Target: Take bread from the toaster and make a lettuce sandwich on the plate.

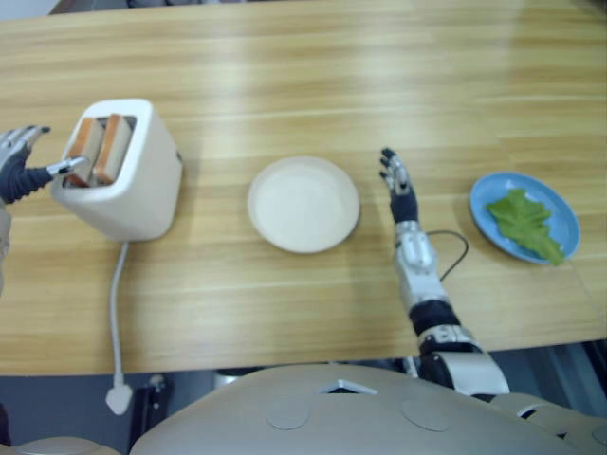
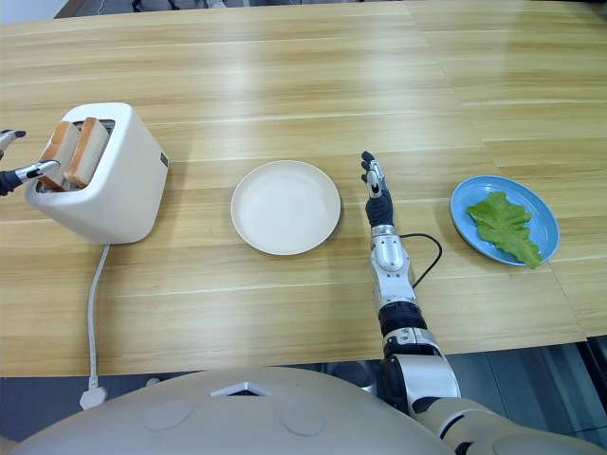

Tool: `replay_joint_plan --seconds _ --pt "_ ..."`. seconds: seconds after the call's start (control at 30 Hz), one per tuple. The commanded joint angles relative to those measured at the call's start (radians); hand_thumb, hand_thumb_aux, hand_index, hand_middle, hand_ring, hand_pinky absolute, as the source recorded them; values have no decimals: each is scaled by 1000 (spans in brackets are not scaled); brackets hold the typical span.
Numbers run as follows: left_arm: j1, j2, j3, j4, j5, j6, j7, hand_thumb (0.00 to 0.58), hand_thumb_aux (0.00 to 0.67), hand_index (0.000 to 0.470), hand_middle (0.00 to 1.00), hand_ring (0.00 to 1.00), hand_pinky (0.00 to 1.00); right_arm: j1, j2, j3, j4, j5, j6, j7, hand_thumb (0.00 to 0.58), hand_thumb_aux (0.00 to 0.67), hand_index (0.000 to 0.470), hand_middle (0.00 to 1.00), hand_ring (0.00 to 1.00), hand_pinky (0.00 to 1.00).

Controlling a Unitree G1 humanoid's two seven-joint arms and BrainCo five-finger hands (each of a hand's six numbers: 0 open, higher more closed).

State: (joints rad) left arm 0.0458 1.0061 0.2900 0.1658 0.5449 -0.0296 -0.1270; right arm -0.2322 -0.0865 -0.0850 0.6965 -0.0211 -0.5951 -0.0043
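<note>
While bread slices (image 1: 112,147) stand in toaster (image 1: 133,194) at 9 o'clock of plate (image 1: 303,204), left hand (image 1: 17,171) is held spread beside them, nothing gripped — right hand (image 1: 398,185) held in the air, empty, at 3 o'clock. Bread judged light, stiff, crumbly; exposed top edge best pinched.

Near the table's (image 2: 285,85) left edge the toaster (image 2: 104,185) holds two bread slices (image 2: 78,150), the left hand (image 2: 13,174) touching one, while the right hand (image 2: 376,182) hovers outstretched between the plate (image 2: 285,207) and the lettuce (image 2: 504,224).

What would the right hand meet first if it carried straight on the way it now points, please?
Probably nothing: the right hand points away across bare table, right of the plate; the way looks free.
</note>
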Motion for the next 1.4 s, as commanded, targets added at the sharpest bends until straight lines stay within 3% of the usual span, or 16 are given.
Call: replay_joint_plan --seconds 0.03,0.6,1.17,1.4 --pt "9 8 0 1 -5 0 -6 0 0 0 0 0 0 15 -3 -5 -3 10 21 5 0 0 0 0 0 0" --pt "-19 28 -141 -7 194 63 37 0 0 0 0 0 0 35 -4 -9 -20 12 27 3 0 0 0 0 0 0" --pt "-29 113 -119 44 250 112 80 0 0 0 0 0 0 52 4 -8 -38 11 37 -3 0 0 0 0 0 0" --pt "-83 86 -185 4 286 116 75 0 0 0 0 0 0 50 5 -8 -36 10 40 -5 0 0 0 0 0 0"
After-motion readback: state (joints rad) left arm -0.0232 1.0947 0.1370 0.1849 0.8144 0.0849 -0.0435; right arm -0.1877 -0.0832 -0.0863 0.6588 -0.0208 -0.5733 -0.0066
